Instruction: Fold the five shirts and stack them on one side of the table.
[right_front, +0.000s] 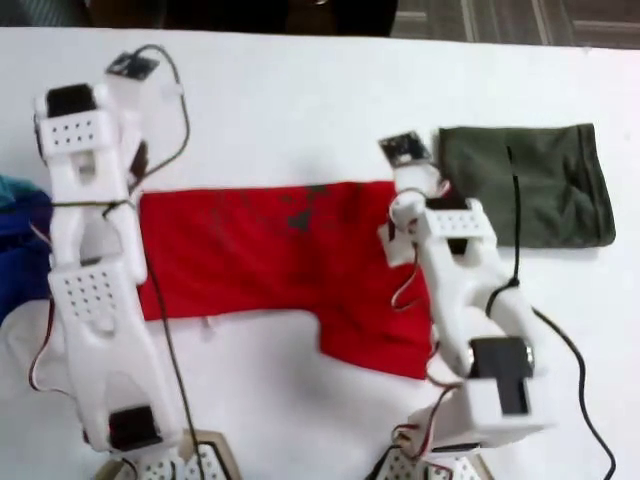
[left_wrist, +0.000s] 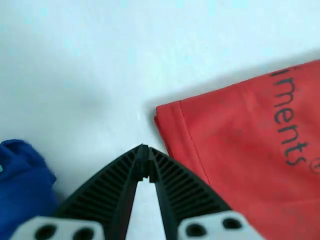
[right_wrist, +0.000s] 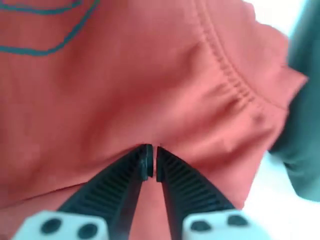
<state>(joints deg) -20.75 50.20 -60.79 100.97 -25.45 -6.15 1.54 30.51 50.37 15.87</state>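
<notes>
White worktop (right_front: 300, 80), red shirt (right_front: 270, 250) spread between my arms. My left jaws clenched, empty, over bare worktop just beside its hem; blue shirt (left_wrist: 22, 180) near. My right jaws clenched over red cloth by a ribbed seam. High view: folded green shirt (right_front: 525, 185) just beside

A wide strip of white tabletop (right_front: 300, 90) on the far side of the flat red cloth shirt (right_front: 260, 250) lies bare, as does the near strip along its long hem. Off the red shirt's left hem, a narrow bare gap parts it from a crumpled blue cloth heap (right_front: 18, 250). The left pincer (left_wrist: 145, 167), tips together, hangs over that gap. A folded dark green shirt (right_front: 525, 185) lies just beside the red shirt's right end, and the white right arm (right_front: 465, 295) stands over that end
</notes>
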